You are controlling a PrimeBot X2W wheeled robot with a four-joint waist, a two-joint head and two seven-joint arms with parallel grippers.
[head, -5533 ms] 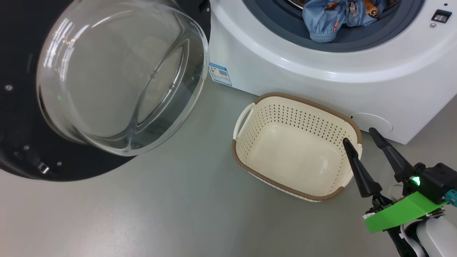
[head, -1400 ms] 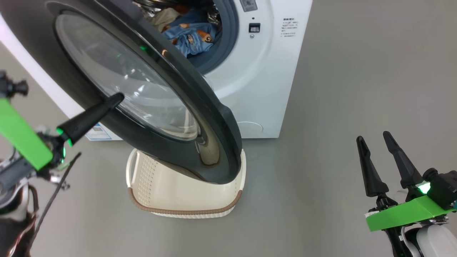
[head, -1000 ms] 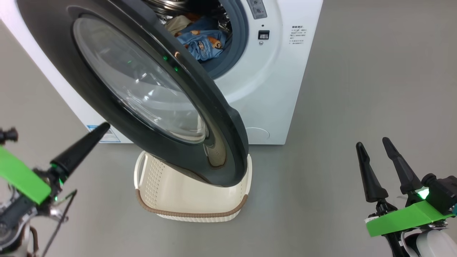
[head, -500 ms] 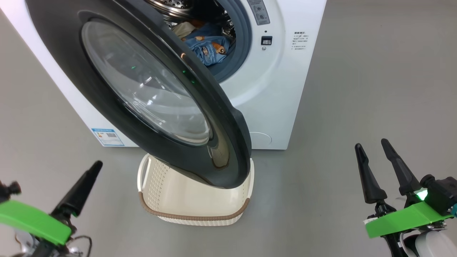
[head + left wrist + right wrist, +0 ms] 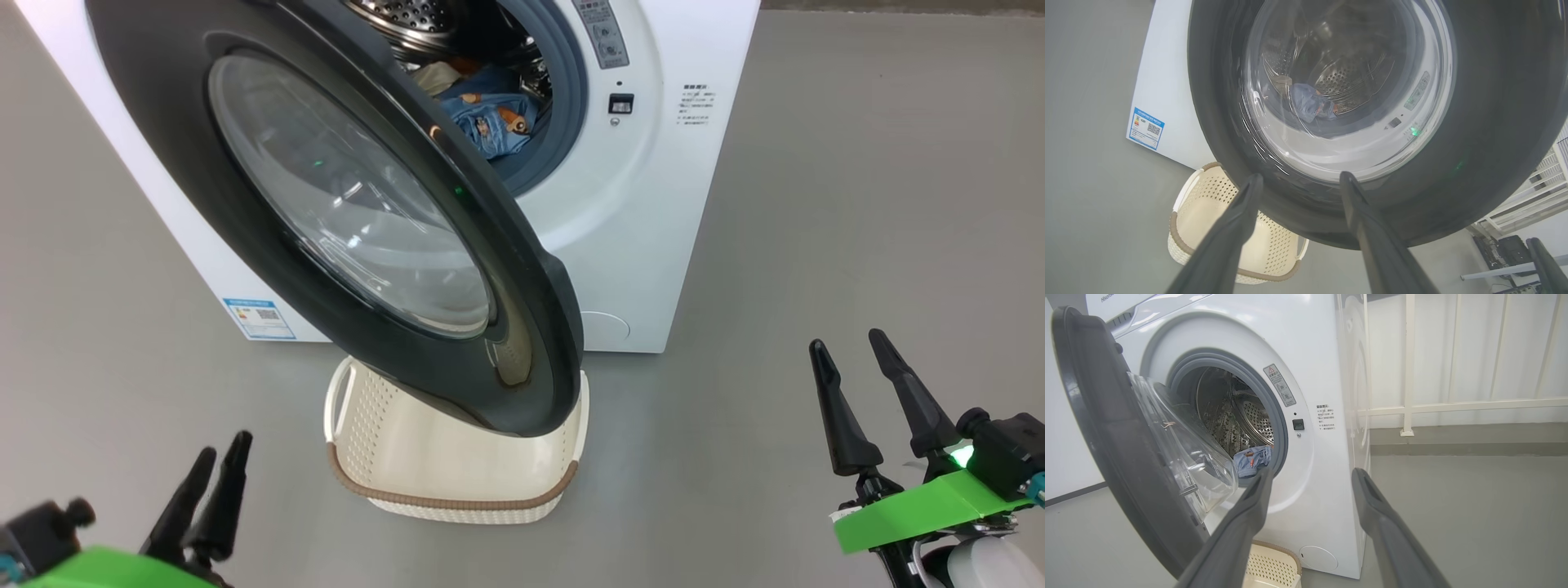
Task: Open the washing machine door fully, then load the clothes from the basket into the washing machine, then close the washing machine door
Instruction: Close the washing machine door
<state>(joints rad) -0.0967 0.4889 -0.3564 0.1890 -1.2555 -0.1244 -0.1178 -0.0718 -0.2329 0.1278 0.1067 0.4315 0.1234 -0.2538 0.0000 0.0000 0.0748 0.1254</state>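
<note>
The washing machine door [image 5: 343,204] stands half swung shut, over the empty basket [image 5: 457,502], with the clothes [image 5: 490,118] already inside the washing machine [image 5: 653,245]. The left gripper [image 5: 225,446], pushing its glass a moment ago, has drawn back to the near left, fingers [image 5: 1229,241] apart and empty. The right gripper [image 5: 847,341] waits wide open, so one more push seems needed.

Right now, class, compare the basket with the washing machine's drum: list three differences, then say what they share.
Contents: the drum holds the clothes; the basket shows none where the door leaves it visible.
Material: the drum is shiny steel; the basket is cream plastic with a brown rim.
Pose: the drum opens sideways; the basket opens upward.
Both have perforated walls.
</note>
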